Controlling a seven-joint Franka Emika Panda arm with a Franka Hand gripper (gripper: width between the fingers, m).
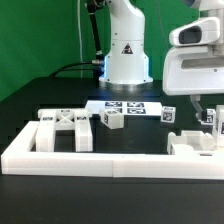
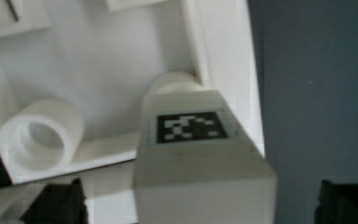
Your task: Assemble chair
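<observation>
Exterior view: white two-finger gripper (image 1: pixel 203 115) hangs at the right of the frame, low over a white blocky plastic chair part (image 1: pixel 197 143) that sits on the black table (image 1: pixel 30 100) just behind the long low white border wall (image 1: pixel 90 158). Whether the fingers touch the part can't be told from here.

White X-braced plastic frame (image 1: pixel 66 131) lies at the exterior view's left, inside the wall's corner, well apart from the gripper. Two small white tagged cubes sit mid-frame: one (image 1: pixel 112 121) just beside the frame, the other (image 1: pixel 169 115) nearer the gripper. The marker board (image 1: pixel 125 106) lies flat between and behind them, in front of the white robot base (image 1: pixel 127 55).

Wrist view: gripper (image 2: pixel 194 205) jaws spread wide, with dark fingertips (image 2: pixel 34 205) at both sides. A white upright block with a black-and-white square tag (image 2: pixel 197 140) stands between them, a gap showing on each side, so nothing is gripped. Beside the block lies a flat white panel with a round ring socket (image 2: pixel 43 135). Dark table shows on the other side.
</observation>
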